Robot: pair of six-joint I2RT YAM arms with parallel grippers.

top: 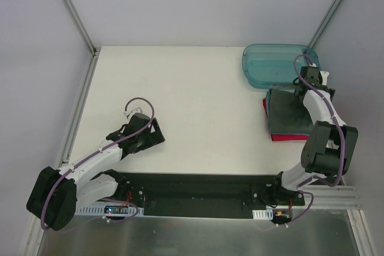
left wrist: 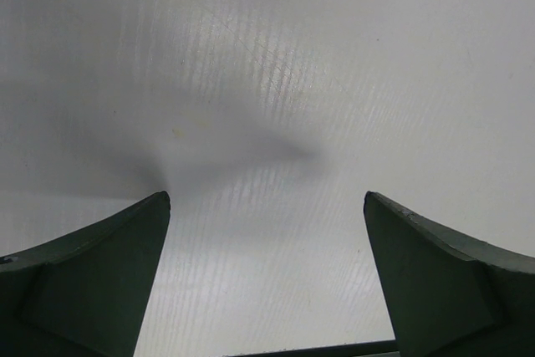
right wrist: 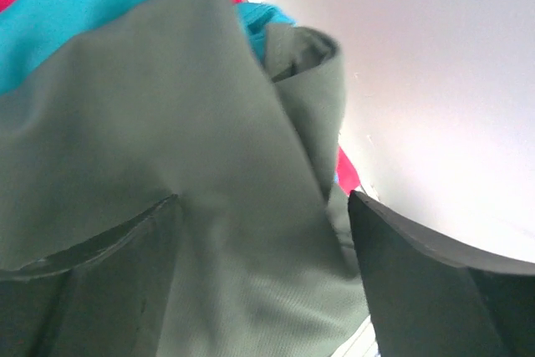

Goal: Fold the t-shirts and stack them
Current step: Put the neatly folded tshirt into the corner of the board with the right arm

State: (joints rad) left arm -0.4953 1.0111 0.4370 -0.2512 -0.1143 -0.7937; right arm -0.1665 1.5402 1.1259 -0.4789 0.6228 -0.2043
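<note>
**Stack location.** The three t-shirts lie in one pile at the right edge of the worktop [top: 198,100]. The pile sits just on the near side of the translucent tub [top: 258,67], which occupies the far right corner. The dark grey t-shirt [top: 287,109] is on top. The teal t-shirt [right wrist: 100,6] shows beneath it in the right wrist view. The red-pink t-shirt [top: 288,138] forms the bottom layer, and its near edge protrudes from the pile.

**Right gripper** [right wrist: 263,198]. It is positioned directly over the pile. The fingers are spread wide and clamp nothing, and grey cloth fills the gap between them. Whether the fingertips touch the cloth cannot be determined. One fold of the grey shirt stands up in a loose curl at the pile's edge.

**Left gripper** [left wrist: 266,196]. It is released, with fingers apart and holding nothing. It is above bare worktop toward the near left corner, well apart from the pile.

**Step in hand.** All three shirts appear folded and stacked. The task is therefore judged to be at its final stage: placing or tidying the top shirt.

**Next move.** If the curl is accepted, the right arm needs a straight lift clear of the pile without dragging the cloth. If not, the curl calls for a light press or a pinch-and-lay-flat, with care not to shift the lower layers.
</note>
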